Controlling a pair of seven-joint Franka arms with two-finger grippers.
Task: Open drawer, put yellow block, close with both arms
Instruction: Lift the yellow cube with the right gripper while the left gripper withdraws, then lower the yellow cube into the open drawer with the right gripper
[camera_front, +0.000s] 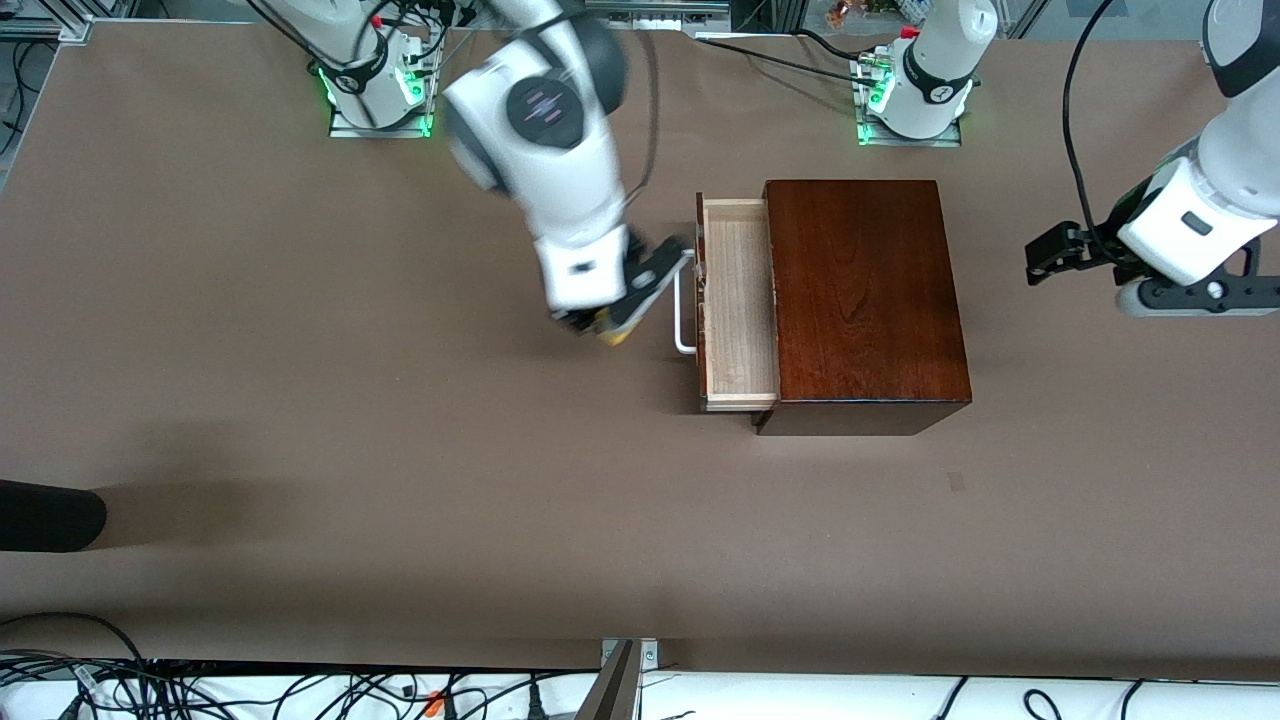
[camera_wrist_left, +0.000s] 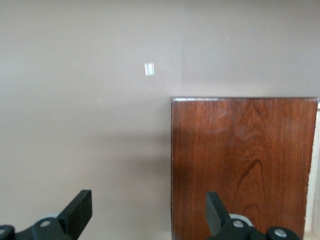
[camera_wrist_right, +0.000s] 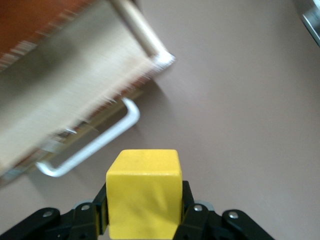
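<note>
Bright yellow fills the space between my right gripper (camera_wrist_right: 144, 212)'s black jaws: they are clenched on the yellow block (camera_wrist_right: 144, 192), one finger pressed to each side face. In the front view that gripper (camera_front: 612, 322) hangs over bare table just beside the white handle (camera_front: 684, 315) of the drawer (camera_front: 738, 305), not yet over the tray. The drawer stands pulled out of the dark wooden box (camera_front: 862, 300) toward the right arm's end of the table, its pale tray showing nothing inside.

To do this step well, I judge I should carry the block across the handle and the drawer's front, high enough to clear both, centre it over the pale wood, lower it, then release.

My left gripper (camera_front: 1060, 252) waits with jaws spread apart and holding nothing, over the table at the left arm's end, near the box.
</note>
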